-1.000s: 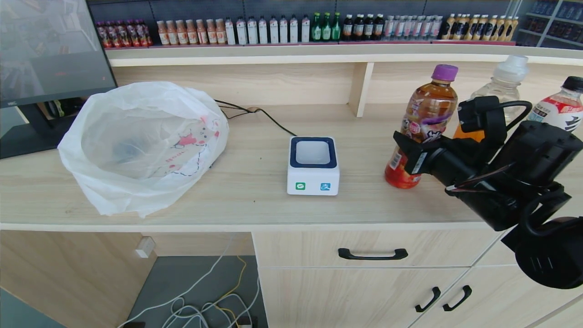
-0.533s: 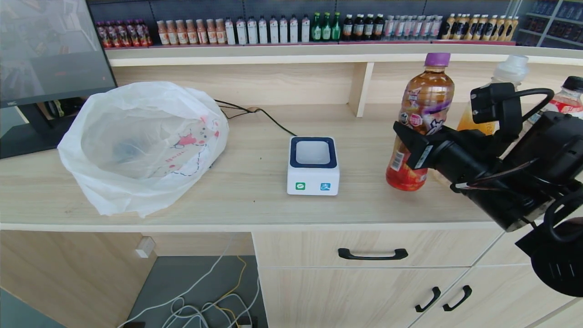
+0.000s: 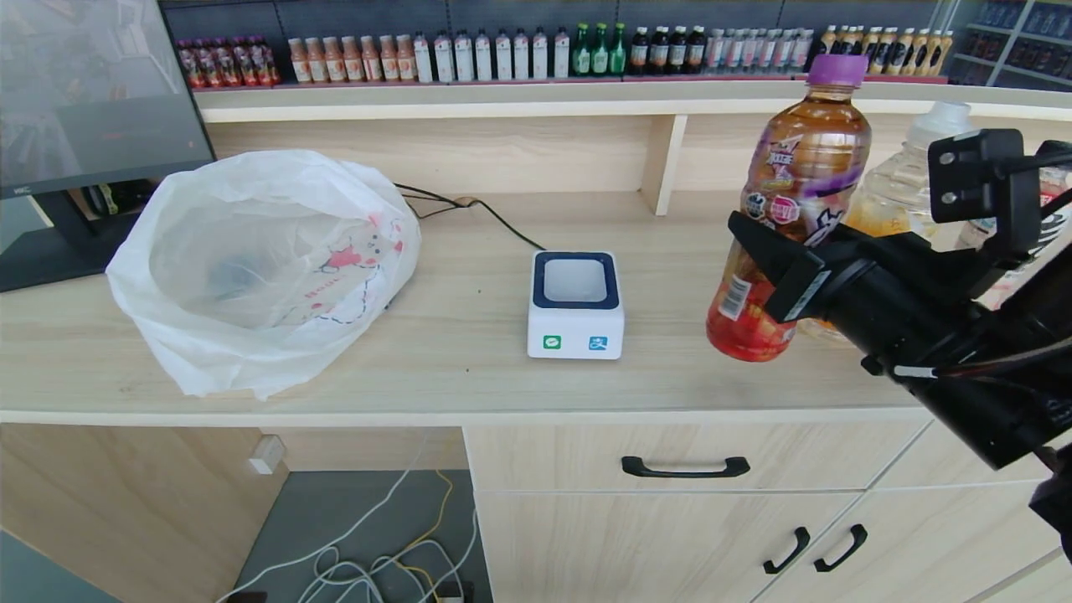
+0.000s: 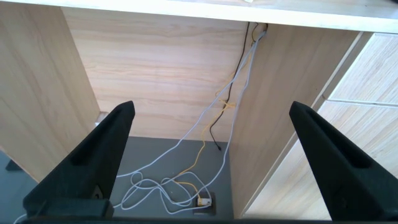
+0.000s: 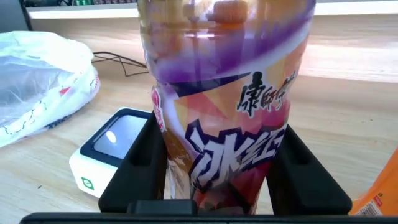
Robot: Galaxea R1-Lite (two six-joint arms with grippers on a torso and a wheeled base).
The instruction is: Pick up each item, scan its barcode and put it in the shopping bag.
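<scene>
My right gripper (image 3: 775,272) is shut on a tea bottle (image 3: 791,209) with a purple cap and holds it upright above the counter, right of the white scanner (image 3: 575,305). A barcode on the bottle's lower left side faces the scanner. In the right wrist view the bottle (image 5: 227,99) sits between the black fingers (image 5: 140,165), with the scanner (image 5: 112,155) beyond. The white shopping bag (image 3: 264,268) lies open at the counter's left. My left gripper (image 4: 211,155) hangs open below the counter, over the cables on the floor.
Two more bottles (image 3: 909,180) stand behind my right arm at the counter's right. A monitor (image 3: 88,92) stands at the far left. A black cable (image 3: 469,209) runs from the scanner to the back. A shelf of drinks (image 3: 578,50) lines the rear wall.
My right gripper has lifted the tea bottle off the counter and raised it, moving slightly right. The bag and the scanner have not moved.
</scene>
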